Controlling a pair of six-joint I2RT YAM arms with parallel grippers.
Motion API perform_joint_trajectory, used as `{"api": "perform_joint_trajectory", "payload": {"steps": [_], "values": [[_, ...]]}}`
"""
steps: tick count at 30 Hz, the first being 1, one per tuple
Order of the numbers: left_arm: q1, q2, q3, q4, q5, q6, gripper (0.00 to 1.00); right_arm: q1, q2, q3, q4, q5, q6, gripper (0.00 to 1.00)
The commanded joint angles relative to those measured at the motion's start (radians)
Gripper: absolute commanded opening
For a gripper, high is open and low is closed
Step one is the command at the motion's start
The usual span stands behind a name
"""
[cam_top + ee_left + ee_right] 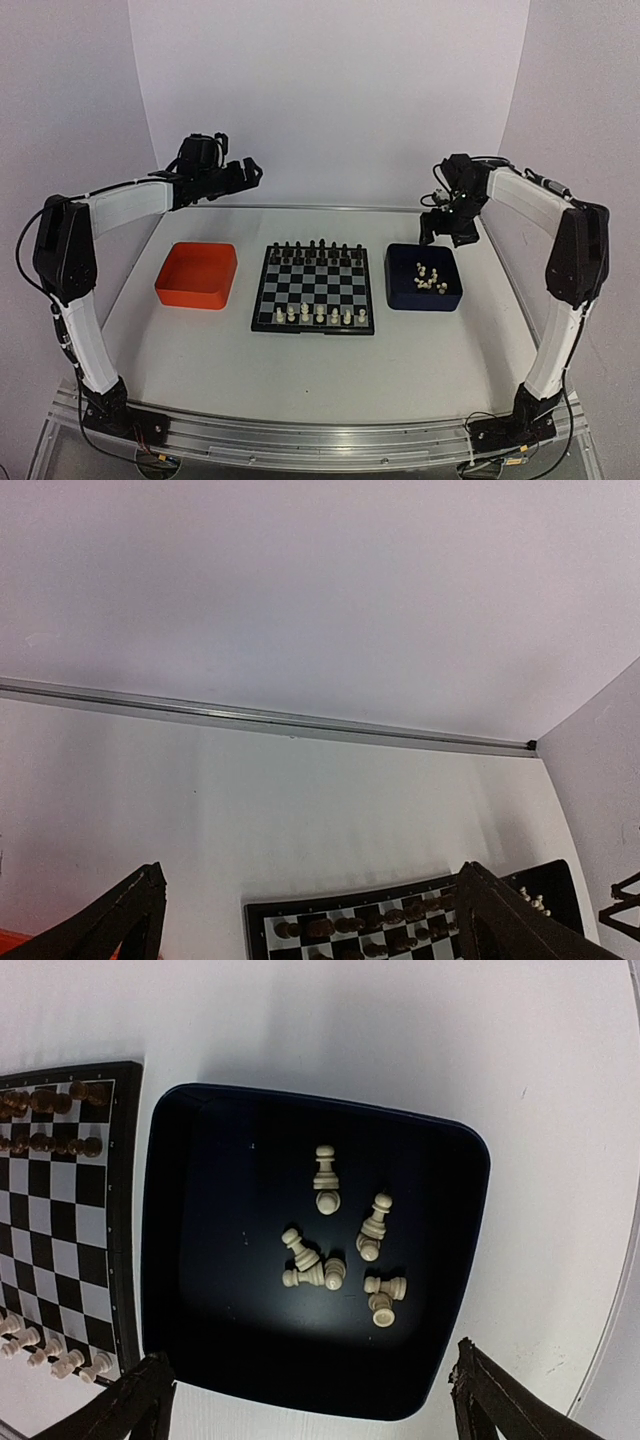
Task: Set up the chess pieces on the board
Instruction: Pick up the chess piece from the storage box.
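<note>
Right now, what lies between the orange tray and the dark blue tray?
The board lies between the orange tray and the dark blue tray, touching neither; the top external view shows it.

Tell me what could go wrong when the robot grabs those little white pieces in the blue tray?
1. The white pieces in the blue tray lie tipped over and some touch, so the open right gripper might pinch two at once or flick one away.
2. A row of white pieces already stands close together on the board; setting another beside them could knock some down.
</note>
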Motion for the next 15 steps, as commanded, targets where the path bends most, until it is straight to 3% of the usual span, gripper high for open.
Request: {"api": "perform_joint_trajectory", "payload": {"steps": [1, 15], "values": [[0.006, 0.039, 0.085, 0.033, -0.104, 0.002, 1.00, -0.013, 0.055, 0.068, -0.066, -0.044, -0.022, 0.92], [0.006, 0.118, 0.176, 0.028, -0.136, 0.038, 1.00, -0.014, 0.166, 0.138, -0.157, -0.165, 0.005, 0.87]]}}
